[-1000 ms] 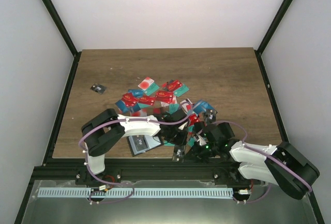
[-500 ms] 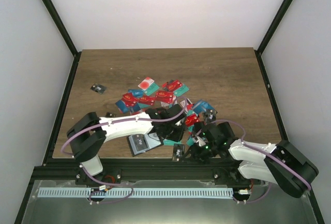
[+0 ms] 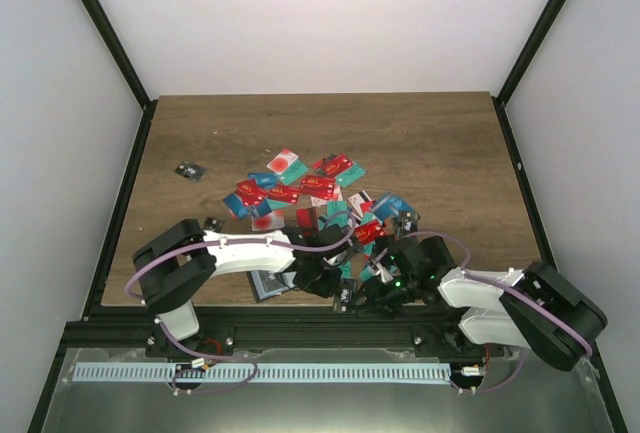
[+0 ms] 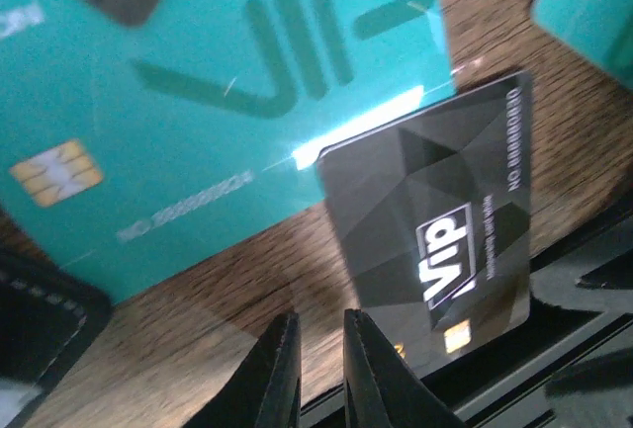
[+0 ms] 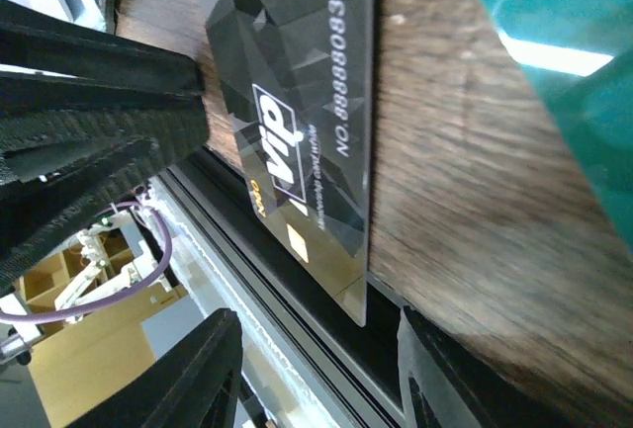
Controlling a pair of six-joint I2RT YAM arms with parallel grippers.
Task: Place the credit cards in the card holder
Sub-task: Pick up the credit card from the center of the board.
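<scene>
Top camera: fixed high at the 6 o'clock side, looking down and toward 12 o'clock over the whole table (image 3: pixel 420 133). Both wrist cameras sit very close above the wood at the 6 o'clock edge. Each frames the same black card (image 4: pixel 435 240), from different angles.

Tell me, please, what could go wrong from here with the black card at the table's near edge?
1. The black VIP card lies at the table's near edge with one end overhanging the rail. A nudge from the open right hand could tip it off.
2. The left hand sits right beside the same card, so the two hands might collide.
</scene>
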